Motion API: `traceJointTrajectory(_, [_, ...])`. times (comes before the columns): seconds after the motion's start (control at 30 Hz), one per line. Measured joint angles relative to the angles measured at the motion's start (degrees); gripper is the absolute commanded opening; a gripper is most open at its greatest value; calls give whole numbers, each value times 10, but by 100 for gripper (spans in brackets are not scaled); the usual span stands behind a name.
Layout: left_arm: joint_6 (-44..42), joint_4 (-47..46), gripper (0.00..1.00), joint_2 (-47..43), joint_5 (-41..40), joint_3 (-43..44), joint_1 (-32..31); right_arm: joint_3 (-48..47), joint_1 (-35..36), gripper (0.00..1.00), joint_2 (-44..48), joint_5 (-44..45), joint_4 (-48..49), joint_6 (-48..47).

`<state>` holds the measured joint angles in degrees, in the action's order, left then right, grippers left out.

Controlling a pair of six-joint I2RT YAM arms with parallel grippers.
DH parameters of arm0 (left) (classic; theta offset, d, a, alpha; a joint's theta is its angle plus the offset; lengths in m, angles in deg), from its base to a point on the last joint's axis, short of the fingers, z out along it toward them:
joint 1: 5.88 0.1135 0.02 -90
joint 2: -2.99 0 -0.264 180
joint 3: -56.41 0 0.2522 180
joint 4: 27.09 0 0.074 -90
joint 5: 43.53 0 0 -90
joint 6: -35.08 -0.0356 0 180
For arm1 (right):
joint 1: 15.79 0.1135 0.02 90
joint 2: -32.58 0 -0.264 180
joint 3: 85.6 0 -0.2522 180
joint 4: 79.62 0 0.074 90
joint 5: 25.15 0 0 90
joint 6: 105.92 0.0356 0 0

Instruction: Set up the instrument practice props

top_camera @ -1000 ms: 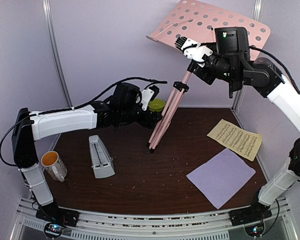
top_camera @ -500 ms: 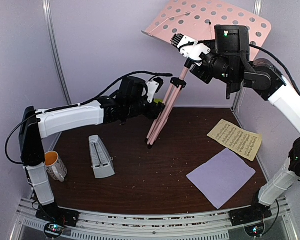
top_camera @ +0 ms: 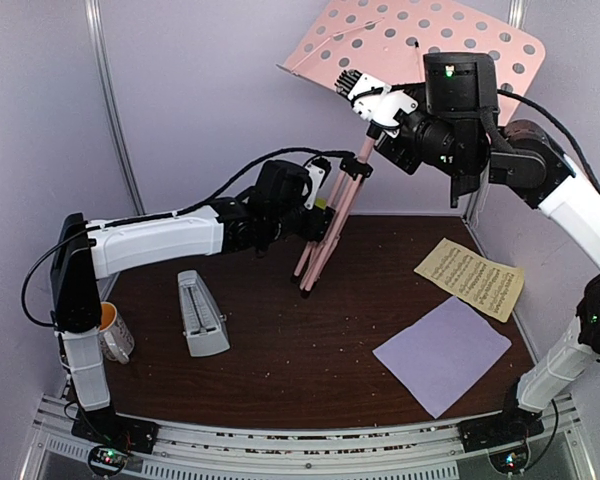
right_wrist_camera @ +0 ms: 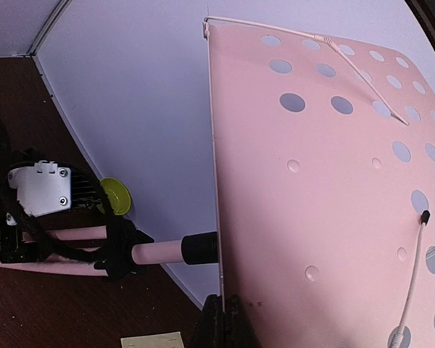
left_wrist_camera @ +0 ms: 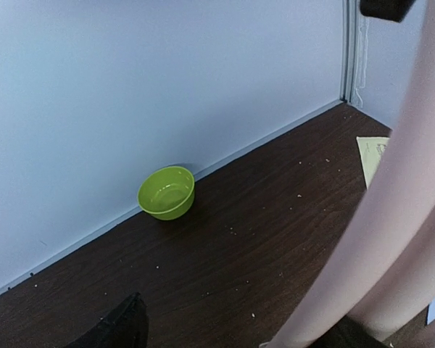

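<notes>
Overhead, the right gripper point(top_camera: 365, 88) is clamped on the lower edge of a leaning pink music stand point(top_camera: 420, 40), the left gripper point(top_camera: 325, 210) is at its folded legs, a grey metronome point(top_camera: 202, 315) sits front left, and a lavender page point(top_camera: 442, 352) and a yellow page point(top_camera: 470, 278) lie right. Left wrist: fingers point(left_wrist_camera: 123, 326) apart with the pink legs across the right one, a green bowl point(left_wrist_camera: 167, 192) by the wall. Right wrist: the holed desk, pinched at its bottom edge.

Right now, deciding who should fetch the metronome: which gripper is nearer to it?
Left. The left gripper sits low by the legs of the music stand, behind and right of the metronome; the right gripper is high above, clamped on the stand's desk.
</notes>
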<state>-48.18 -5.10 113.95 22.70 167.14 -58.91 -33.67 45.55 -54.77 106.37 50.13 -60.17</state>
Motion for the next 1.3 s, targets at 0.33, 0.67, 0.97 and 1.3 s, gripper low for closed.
traceJointTrajectory(0.33, [68,6,84,30,-30,40,-3,0,20,0,0,32,5,26])
traceJointTrajectory(0.67, [-28,-27,52,32,-19,15,-15,5,21,0,6,32,-11,47])
traceJointTrajectory(0.97, [-112,-109,29,14,13,-71,-19,6,23,0,8,13,-38,42])
traceJointTrajectory(1.3, [-208,-199,17,-13,40,-159,-23,2,31,0,8,-2,-49,14])
